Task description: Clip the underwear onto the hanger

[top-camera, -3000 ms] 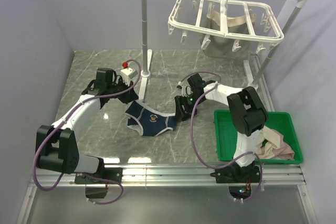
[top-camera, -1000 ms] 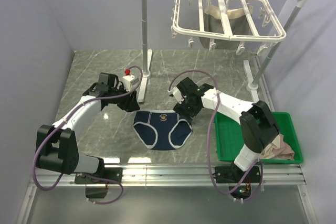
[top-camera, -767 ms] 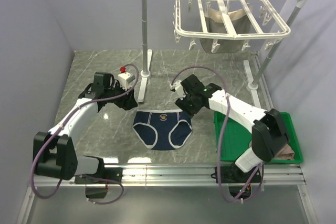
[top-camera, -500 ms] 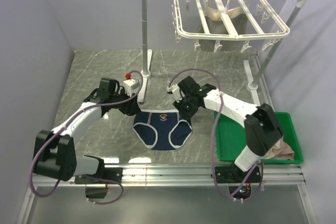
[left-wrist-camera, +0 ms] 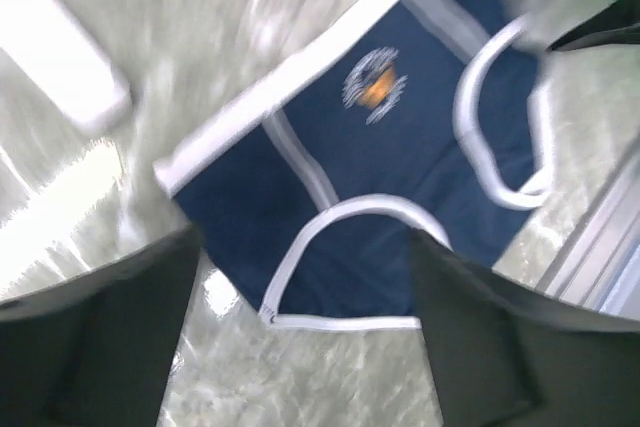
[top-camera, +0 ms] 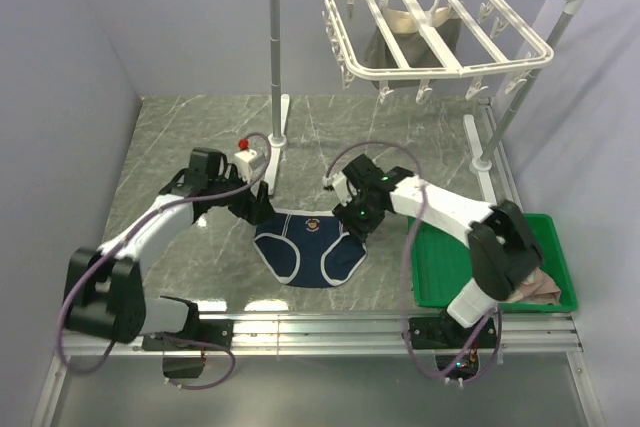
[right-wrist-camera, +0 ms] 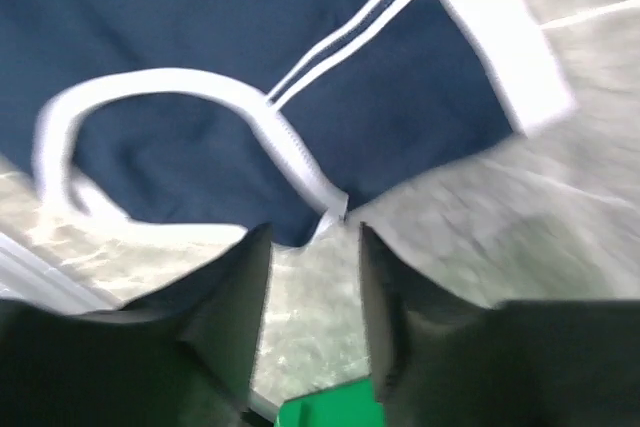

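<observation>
Tabletop: grey-green marbled slab under the left gripper and the right gripper.
Walls: plain pale lilac, left of the left gripper, beyond both grippers, and right of the right gripper.
Pole stand: white uprights and a grey crossbar, beyond and above both grippers.
Green tray: right of the right gripper.
Light: bright patches on the slab, nearer than the grippers.

The underwear, at centre, is navy blue with white piping and twin white side stripes. Its round emblem is orange. The bench is grey marble with pale veins. The hanger, upper right, is white. The garment under it is olive-grey with a beige band. The tray, lower right, is green, and the cloth in it is beige.
</observation>
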